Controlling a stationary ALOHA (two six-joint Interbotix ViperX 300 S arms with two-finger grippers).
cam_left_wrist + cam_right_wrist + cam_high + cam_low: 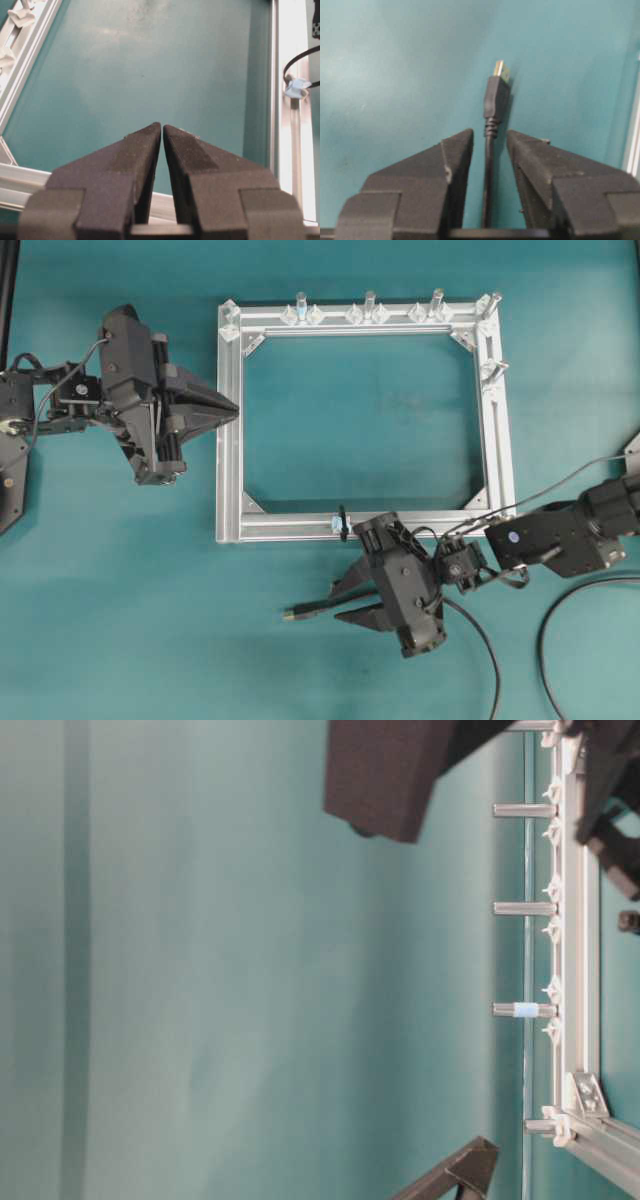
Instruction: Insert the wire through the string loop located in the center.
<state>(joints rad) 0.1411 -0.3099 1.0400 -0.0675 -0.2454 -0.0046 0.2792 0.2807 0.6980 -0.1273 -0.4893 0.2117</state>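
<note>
**Black, silver and teal**

The table (120, 620) is plain teal. The frame (228, 440) is silver aluminium. The wire (492, 100) is black with a brassy tip. The string loop (295, 75) is black on a pale-blue base. Both grippers are black.

Left gripper (162, 131) closed — right gripper (490, 137) parted (tips apart).

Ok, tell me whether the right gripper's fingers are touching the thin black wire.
Apart. In the right wrist view the thin black wire runs between the right gripper fingers, with teal table visible on both sides of it.
</note>
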